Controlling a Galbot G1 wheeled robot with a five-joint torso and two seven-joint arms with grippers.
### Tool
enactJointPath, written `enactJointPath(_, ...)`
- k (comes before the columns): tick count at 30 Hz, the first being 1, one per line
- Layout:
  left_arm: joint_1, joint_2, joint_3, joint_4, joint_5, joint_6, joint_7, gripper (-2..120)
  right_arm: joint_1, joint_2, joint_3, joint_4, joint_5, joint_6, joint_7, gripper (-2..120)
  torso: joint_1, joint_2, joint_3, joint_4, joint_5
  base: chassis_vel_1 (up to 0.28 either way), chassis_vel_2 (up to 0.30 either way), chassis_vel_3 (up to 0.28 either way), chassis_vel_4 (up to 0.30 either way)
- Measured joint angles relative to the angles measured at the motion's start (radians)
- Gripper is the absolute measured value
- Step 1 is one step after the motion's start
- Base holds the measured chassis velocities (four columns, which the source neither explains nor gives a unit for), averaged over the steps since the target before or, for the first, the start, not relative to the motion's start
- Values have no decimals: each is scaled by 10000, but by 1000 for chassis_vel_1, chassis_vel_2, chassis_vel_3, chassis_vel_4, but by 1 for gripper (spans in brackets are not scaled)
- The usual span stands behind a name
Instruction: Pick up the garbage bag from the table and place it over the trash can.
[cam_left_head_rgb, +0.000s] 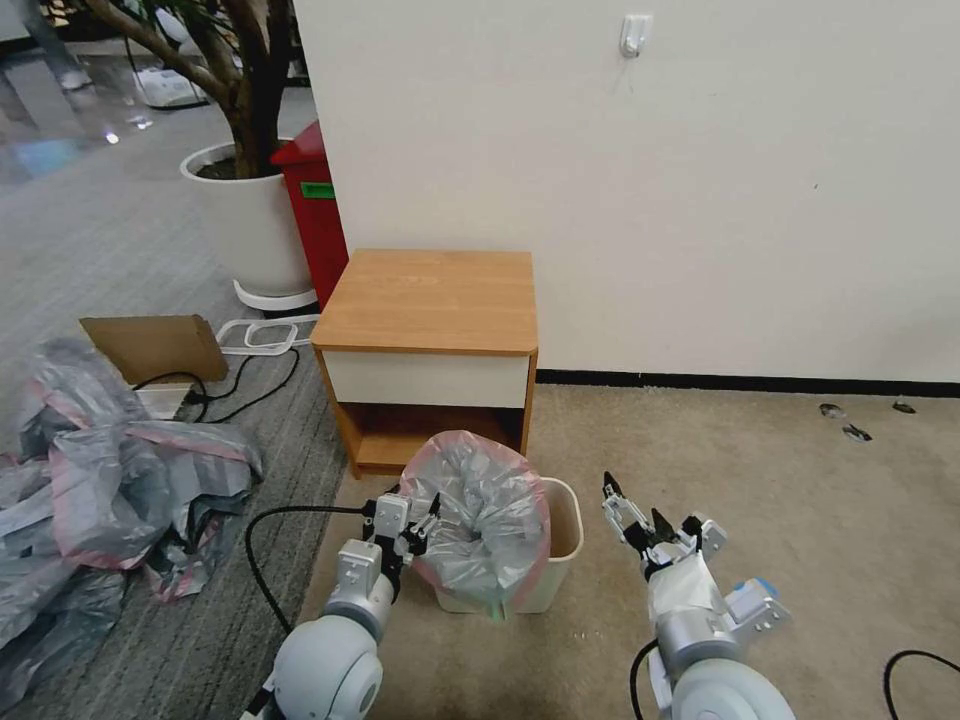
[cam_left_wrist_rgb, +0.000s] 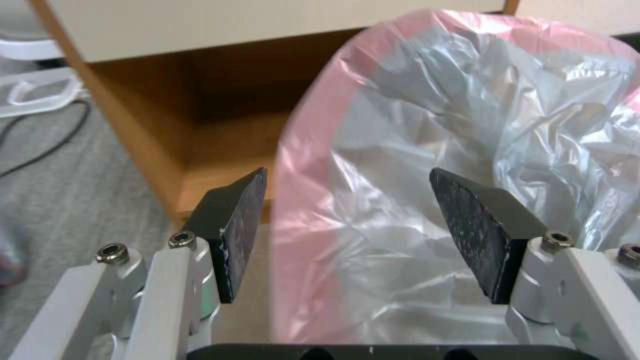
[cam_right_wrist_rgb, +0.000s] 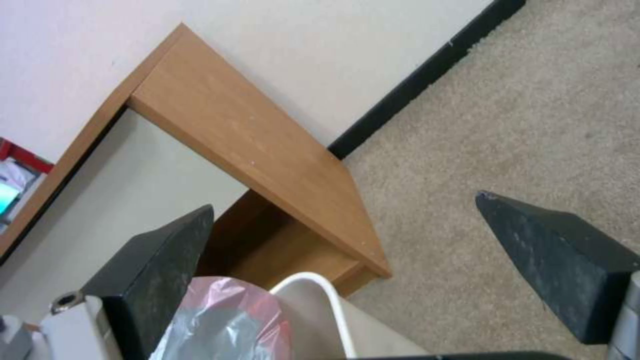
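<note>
Head view, garbage bag (cam_left_head_rgb: 478, 520): the translucent grey bag with its pink rim band sits in the trash can's mouth, puffed up above the rim, its pink band draped over the can's left and near edges.
Trash can (cam_left_head_rgb: 566, 520): cream-white, standing on the beige carpet directly before the table; its right wall and right rim are bare of plastic.
Table (cam_left_head_rgb: 430, 298): wooden nightstand against the white wall, light-brown top, white drawer front, open lower shelf just behind the bag.
Left gripper (cam_left_head_rgb: 415, 523): at the bag's left side, by the pink band; jaws apart. In the left wrist view its two black pads (cam_left_wrist_rgb: 235, 235) stand wide, the bag's pink edge (cam_left_wrist_rgb: 300, 210) between them, neither pad pressing it.
Right gripper (cam_left_head_rgb: 636, 523): hanging over the carpet to the right of the trash can, apart from it; jaws spread, nothing between them. The right wrist view shows its dark fingers (cam_right_wrist_rgb: 157, 265) wide apart, with the can's rim (cam_right_wrist_rgb: 320, 295) and the table's corner beyond.
Heap of bags (cam_left_head_rgb: 90, 480): grey-and-pink plastic on the grey carpet, well to the left.
</note>
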Motion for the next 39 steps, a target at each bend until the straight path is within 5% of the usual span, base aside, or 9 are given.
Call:
enactJointPath(9,279,208,-59,-788,70,224,-45,66,32,127,-123,-115,-97,0,-37,100,0,0,0,2,2,0,0,0,0)
enactJointPath(19,-1041,-220,1087,424,-87,772,-497,64,-112,250,-157,-332,-556,175,-226,100,1,0,0,-1,1,0,0,0,0)
enactJointPath(39,-1122,-431,1075,859,-431,1679,-1336,43,-109,324,-157,-592,-815,285,-243,100,1,0,0,0,1,0,0,0,0)
